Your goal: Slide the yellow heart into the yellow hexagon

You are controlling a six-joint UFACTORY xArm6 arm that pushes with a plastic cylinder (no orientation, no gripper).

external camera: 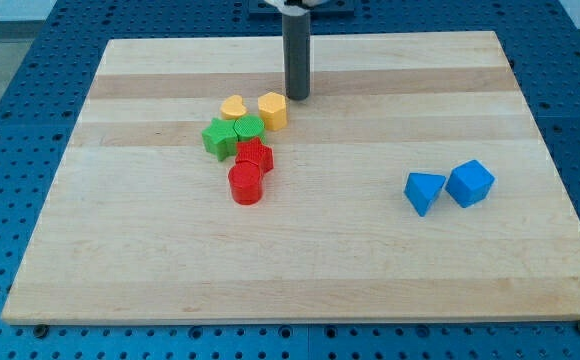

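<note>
The yellow heart (234, 107) lies left of centre near the view's top. The yellow hexagon (273, 109) stands just to its right, a small gap between them. My tip (297, 96) rests on the board just up and right of the yellow hexagon, close to it; I cannot tell if it touches. The rod rises straight to the view's top edge.
A green star (218, 137) and a green block (249, 128) sit directly below the yellow pair. A red star (254, 155) and a red cylinder (245, 184) lie below those. Two blue blocks (425, 191) (470, 183) sit at the right. The wooden board (300, 260) is ringed by blue pegboard.
</note>
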